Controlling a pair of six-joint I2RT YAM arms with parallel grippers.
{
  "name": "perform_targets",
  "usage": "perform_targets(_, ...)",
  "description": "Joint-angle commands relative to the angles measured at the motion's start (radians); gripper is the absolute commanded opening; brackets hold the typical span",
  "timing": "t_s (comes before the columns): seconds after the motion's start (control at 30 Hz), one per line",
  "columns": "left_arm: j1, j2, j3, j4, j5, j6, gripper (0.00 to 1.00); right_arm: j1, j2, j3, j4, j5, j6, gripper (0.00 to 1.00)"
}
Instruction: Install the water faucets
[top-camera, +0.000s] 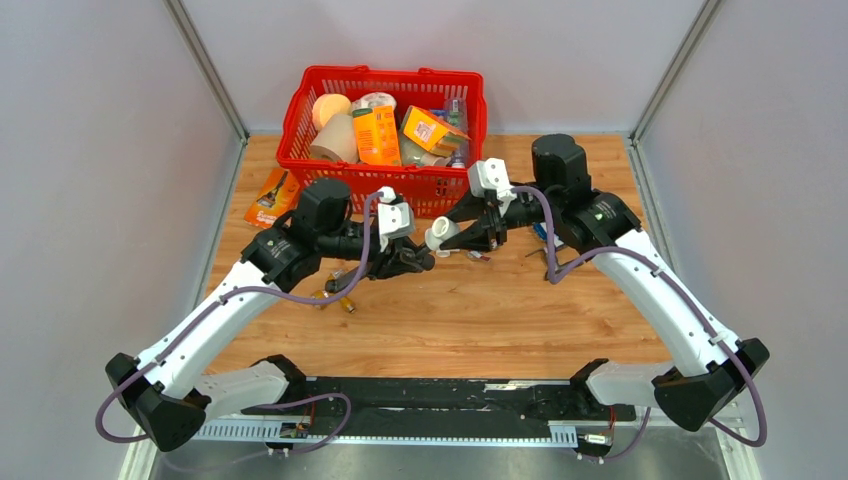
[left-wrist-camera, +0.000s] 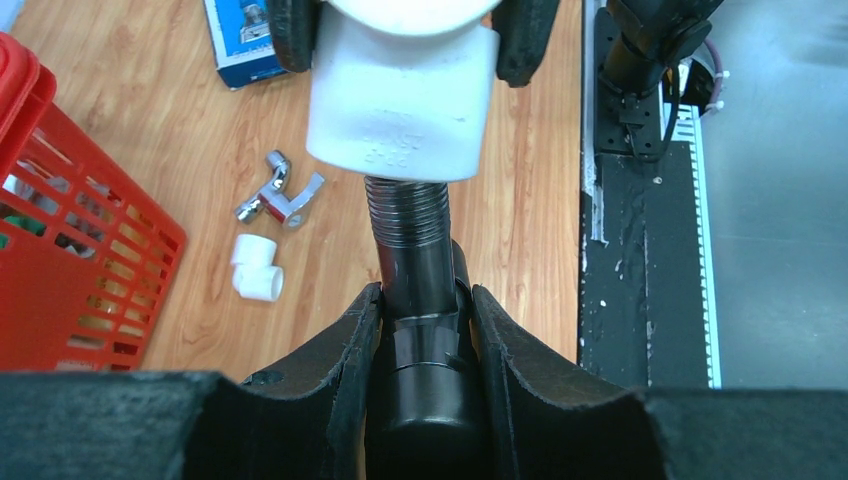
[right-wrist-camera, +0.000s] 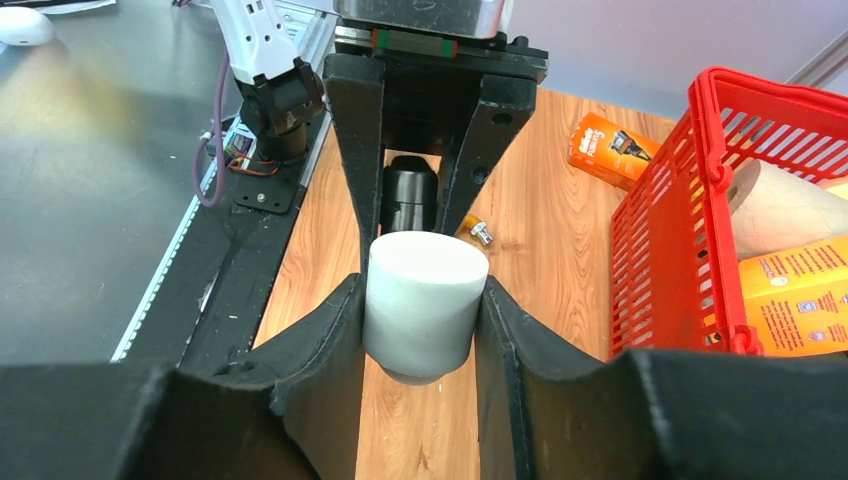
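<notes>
In the left wrist view a dark grey water faucet (left-wrist-camera: 425, 345) sits clamped between my left gripper (left-wrist-camera: 425, 320) fingers. Its threaded end (left-wrist-camera: 405, 210) enters a white plastic elbow fitting (left-wrist-camera: 400, 90). My right gripper (right-wrist-camera: 425, 305) is shut on that white fitting (right-wrist-camera: 425, 295), squeezing it from both sides. From the right wrist the faucet's dark cap (right-wrist-camera: 410, 195) shows just behind the fitting, between the left fingers (right-wrist-camera: 355, 150). Seen from above, the two grippers meet nose to nose over the table's middle, left gripper (top-camera: 415, 262) facing right gripper (top-camera: 470, 235), the fitting (top-camera: 443, 234) between them.
A red basket (top-camera: 385, 130) full of goods stands behind the grippers. On the wood lie a chrome faucet part (left-wrist-camera: 280, 190), a spare white elbow (left-wrist-camera: 257, 268), a blue box (left-wrist-camera: 240, 40), an orange package (top-camera: 272, 195) and small brass fittings (top-camera: 335, 298).
</notes>
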Motion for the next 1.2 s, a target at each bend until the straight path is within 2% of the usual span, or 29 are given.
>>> perform_targets(0.0, -0.004, -0.034, 0.065, 0.057, 0.004, 0.043, 0.00, 0.009, 0.004, 0.005, -0.006, -0.059, -0.029, 0.00)
perform_targets(0.53, -0.052, -0.058, 0.071, 0.030, -0.023, 0.089, 0.00, 0.024, 0.021, 0.009, -0.006, -0.039, -0.006, 0.00)
perform_targets(0.73, -0.070, -0.091, 0.039, 0.119, -0.083, 0.064, 0.00, 0.038, 0.036, -0.006, -0.005, -0.025, 0.040, 0.00)
perform_targets(0.83, -0.078, -0.118, -0.006, 0.213, -0.106, 0.046, 0.00, 0.038, 0.043, -0.015, -0.002, 0.001, 0.076, 0.00)
perform_targets(1.03, -0.093, -0.180, -0.104, 0.375, -0.166, 0.015, 0.00, 0.038, 0.050, -0.049, 0.075, 0.024, 0.219, 0.00)
perform_targets(1.17, -0.107, -0.198, -0.127, 0.403, -0.232, 0.017, 0.00, 0.037, 0.055, -0.058, 0.113, 0.123, 0.348, 0.00)
